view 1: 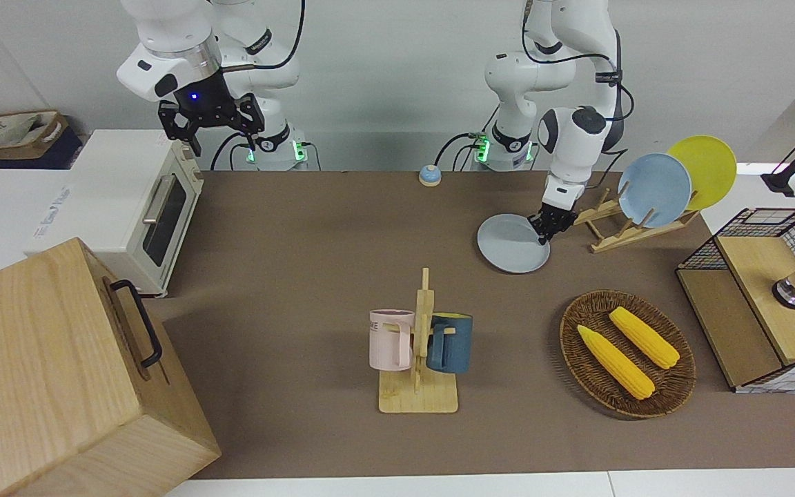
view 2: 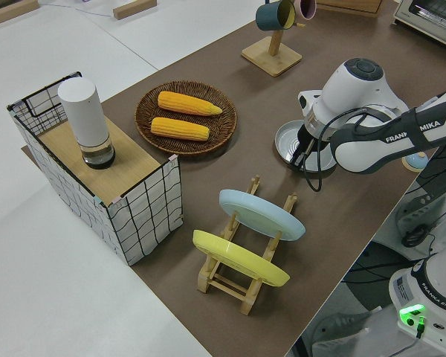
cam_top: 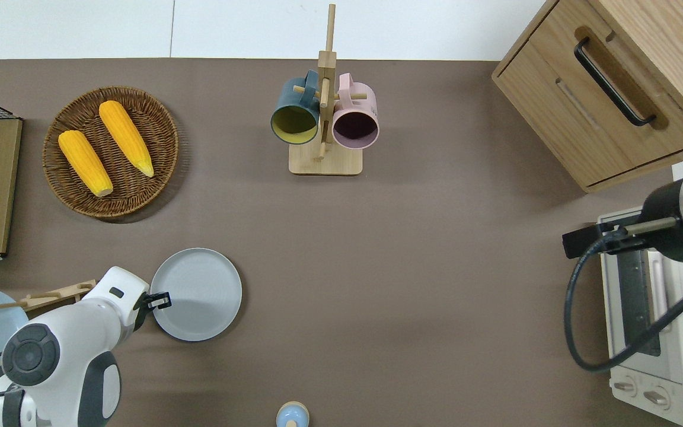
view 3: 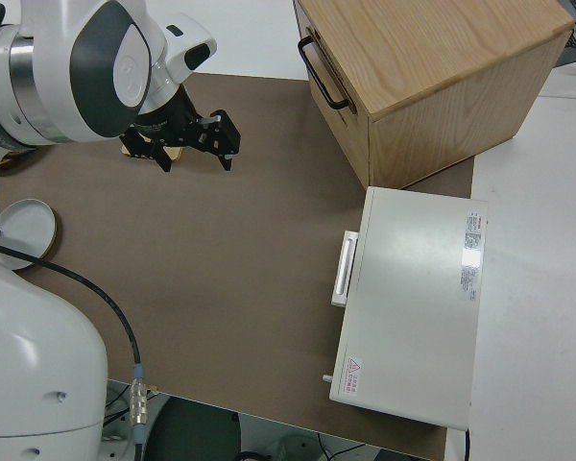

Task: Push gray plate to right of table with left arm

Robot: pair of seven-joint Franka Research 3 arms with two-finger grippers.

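Note:
The gray plate (view 1: pixel 511 245) lies flat on the brown table (view 1: pixel 301 262), toward the left arm's end, next to the wooden plate rack; it also shows in the overhead view (cam_top: pixel 199 295) and the left side view (view 2: pixel 286 140). My left gripper (view 1: pixel 551 224) is down at the plate's rim on the side toward the left arm's end, seen in the overhead view (cam_top: pixel 159 300) and the left side view (view 2: pixel 303 151). It holds the rim. My right arm is parked, its gripper (view 1: pixel 211 123) open and empty, as the right side view (view 3: pixel 194 152) shows.
A plate rack (view 1: pixel 618 228) holds a sky-blue plate (view 1: pixel 654 190) and a yellow plate (view 1: pixel 704 169). A wicker basket (view 1: pixel 629 355) with two corn cobs and a mug rack (view 1: pixel 419 352) stand farther from the robots. A toaster oven (view 1: pixel 142 207) and a wooden cabinet (view 1: pixel 59 373) fill the right arm's end.

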